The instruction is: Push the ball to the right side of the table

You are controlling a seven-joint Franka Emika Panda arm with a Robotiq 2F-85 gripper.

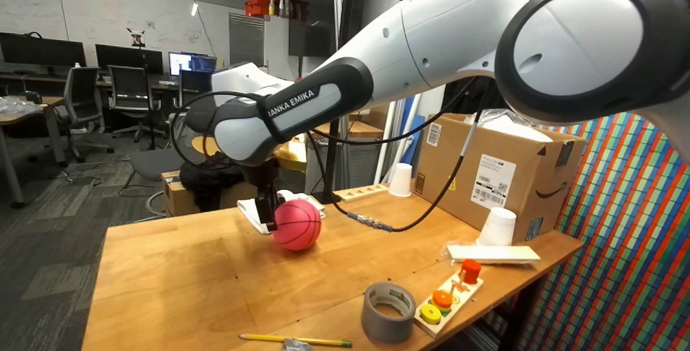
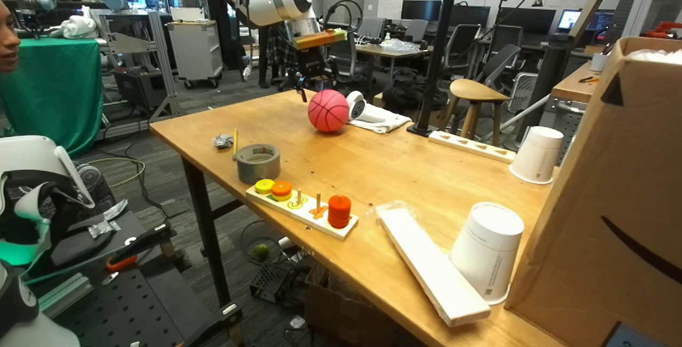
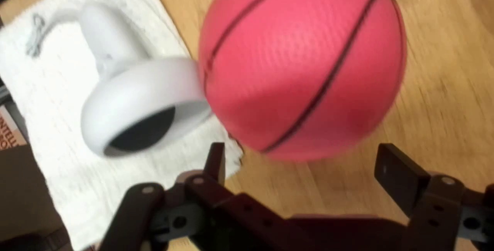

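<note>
Ball (image 2: 328,111): near the desk (image 2: 389,174) edge by the towel (image 3: 61,120), toward the corner away from carton (image 2: 591,187) | Gripper (image 3: 299,160): spread, pinching nothing; ball contact unclear | Judgement: if right means carton-end edge, push slowly at ball mid-height, along towel edge, clear of controller (image 3: 135,93).

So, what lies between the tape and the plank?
The peg toy lies between the tape and the plank, as seen in an exterior view.
</note>
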